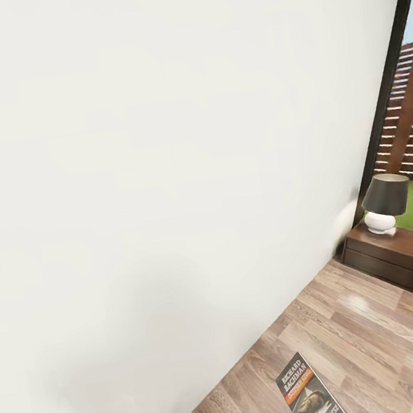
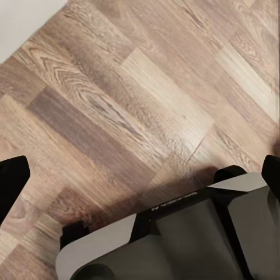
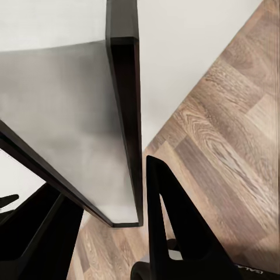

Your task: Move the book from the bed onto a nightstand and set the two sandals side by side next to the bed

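Right, the book (image 3: 70, 116) was in my right fingers (image 3: 175, 233), and they were clamped on it: one dark finger lay against its edge and the other sat on the far side of the plain grey cover. From the right wrist camera I saw it nearly edge-on, a thin dark spine running away from me, with the white wall (image 3: 192, 52) behind it and wood planks beneath.

Up in the head view, the book (image 1: 308, 395) showed at the very bottom of the picture. Its front cover faced me, with the white "RICHARD BACHMAN" lettering, the orange band and the pale picture below. It stood out against the brown plank floor (image 1: 367, 335), just beside the foot of the big white wall (image 1: 159, 141).

And over at the right, there was the nightstand (image 1: 401, 252), low and dark brown against the wall, well apart from the book. A lamp (image 1: 385, 202) with a white rounded base and a dark shade stood on its glossy surface. Behind it rose the dark window frame (image 1: 386, 85), with a slatted wooden fence and green grass outside.

My left fingers (image 2: 11, 181) were spread wide apart, one at each edge of the left wrist picture. Nothing lay between them but floor (image 2: 134, 99), with my own grey body showing below.
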{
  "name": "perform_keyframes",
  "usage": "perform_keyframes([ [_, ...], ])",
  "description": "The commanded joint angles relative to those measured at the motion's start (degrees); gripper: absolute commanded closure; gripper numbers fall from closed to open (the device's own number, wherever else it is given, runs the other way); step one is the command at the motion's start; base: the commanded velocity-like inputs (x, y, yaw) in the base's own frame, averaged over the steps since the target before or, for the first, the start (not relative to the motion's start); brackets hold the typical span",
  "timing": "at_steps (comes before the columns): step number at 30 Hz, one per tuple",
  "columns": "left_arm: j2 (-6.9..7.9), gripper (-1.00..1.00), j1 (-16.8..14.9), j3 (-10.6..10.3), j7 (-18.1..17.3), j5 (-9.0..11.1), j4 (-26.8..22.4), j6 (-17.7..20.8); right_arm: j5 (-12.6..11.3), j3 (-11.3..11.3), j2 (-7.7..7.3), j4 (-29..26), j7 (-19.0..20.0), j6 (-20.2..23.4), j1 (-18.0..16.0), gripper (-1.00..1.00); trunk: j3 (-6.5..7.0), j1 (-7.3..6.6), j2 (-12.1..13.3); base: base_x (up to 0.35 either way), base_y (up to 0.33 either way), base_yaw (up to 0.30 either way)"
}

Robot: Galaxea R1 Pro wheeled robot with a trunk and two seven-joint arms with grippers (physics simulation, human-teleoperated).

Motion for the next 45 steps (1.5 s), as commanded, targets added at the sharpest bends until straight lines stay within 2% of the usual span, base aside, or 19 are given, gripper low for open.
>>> perform_keyframes([
  [1,0.03,-1.00,-0.05,-0.48,-0.16,0.43,0.04,-0.26,-0.68,0.25,-0.01,-0.01,0.16,0.36,-0.06,1.00,-0.10,0.03,-0.12,0.000,0.000,-0.289],
  [23,0.01,-1.00,-0.05,-0.47,-0.16,0.43,0.04,-0.25,-0.68,0.25,-0.01,-0.01,0.17,0.36,-0.08,1.00,0.35,0.03,-0.12,0.000,0.000,-0.289],
  [33,0.03,-1.00,-0.06,-0.48,-0.16,0.43,0.04,-0.25,-0.68,0.25,-0.04,-0.02,0.18,0.37,-0.08,1.00,0.55,0.03,-0.12,0.222,0.000,-0.289],
  [45,0.01,-1.00,-0.06,-0.48,-0.16,0.43,0.03,-0.25,-0.68,0.25,-0.01,-0.01,0.18,0.36,-0.05,1.00,0.80,0.03,-0.12,0.024,0.000,-0.289],
])
